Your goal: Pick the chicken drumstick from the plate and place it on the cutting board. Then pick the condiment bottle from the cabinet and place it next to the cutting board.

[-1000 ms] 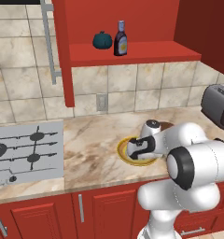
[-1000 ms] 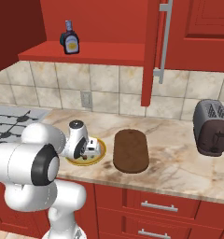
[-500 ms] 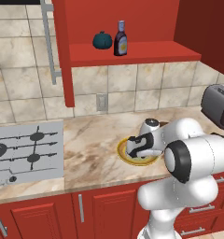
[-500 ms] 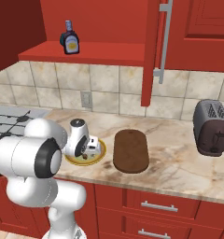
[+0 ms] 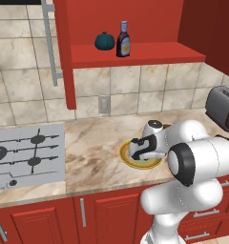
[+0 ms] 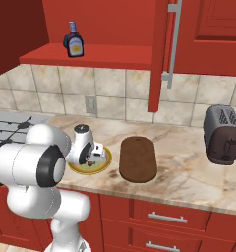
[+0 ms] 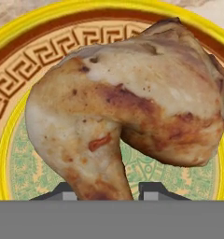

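Golden-brown drumstick: the small roasted chicken drumstick (image 7: 128,102) lies on the plate, its pale bone end running down between the two dark finger tips, so the narrow end appears to be the chosen handle.
Jaws: narrow, one tip either side of the bone; whether they already press it I cannot tell.
Plate: the round flat plate (image 5: 127,159), yellow-orange rim with a key-pattern band and greenish centre, sits on the marbled tabletop (image 5: 92,152) under the white arm's hand (image 6: 92,156).
Cutting board: the dark brown oval wooden board (image 6: 138,158) lies bare just beside the plate, a short carry away.
Bottle: the dark brown-purple condiment bottle (image 5: 123,40) stands upright on the red cabinet's open shelf (image 5: 150,53), near a teal pumpkin-shaped object (image 5: 105,41).
Label: yellow-orange patch; no writing readable.
Step, judged: closing on the drumstick.
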Robot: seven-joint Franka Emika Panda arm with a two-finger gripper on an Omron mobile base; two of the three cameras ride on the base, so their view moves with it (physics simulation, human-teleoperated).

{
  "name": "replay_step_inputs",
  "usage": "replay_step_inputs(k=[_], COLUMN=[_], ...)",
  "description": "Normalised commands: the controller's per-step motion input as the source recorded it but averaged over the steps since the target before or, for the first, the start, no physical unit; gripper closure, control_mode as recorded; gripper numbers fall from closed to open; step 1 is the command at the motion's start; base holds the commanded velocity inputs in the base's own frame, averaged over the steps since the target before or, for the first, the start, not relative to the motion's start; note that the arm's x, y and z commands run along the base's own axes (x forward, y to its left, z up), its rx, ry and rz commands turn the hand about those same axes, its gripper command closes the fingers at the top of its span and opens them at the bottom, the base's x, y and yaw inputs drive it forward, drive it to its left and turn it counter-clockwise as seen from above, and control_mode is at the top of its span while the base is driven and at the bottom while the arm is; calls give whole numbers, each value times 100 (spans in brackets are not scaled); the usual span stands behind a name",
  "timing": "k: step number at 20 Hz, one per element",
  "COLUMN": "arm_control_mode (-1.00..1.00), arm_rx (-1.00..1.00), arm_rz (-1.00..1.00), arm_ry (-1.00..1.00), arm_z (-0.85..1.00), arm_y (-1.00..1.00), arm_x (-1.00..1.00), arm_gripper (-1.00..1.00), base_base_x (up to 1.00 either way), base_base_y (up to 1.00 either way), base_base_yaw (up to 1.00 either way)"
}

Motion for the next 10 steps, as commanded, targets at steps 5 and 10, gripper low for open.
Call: replay_step_inputs(k=[5, 10], arm_control_mode=[-100, -100], arm_rx=[0, 0], arm_rz=[0, 0], arm_ry=[0, 0], arm_z=[6, 20], arm_y=[0, 0], arm_x=[0, 0], arm_gripper=[100, 100], base_base_x=[0, 0], base_base_y=[0, 0], base_base_yaw=[0, 0])
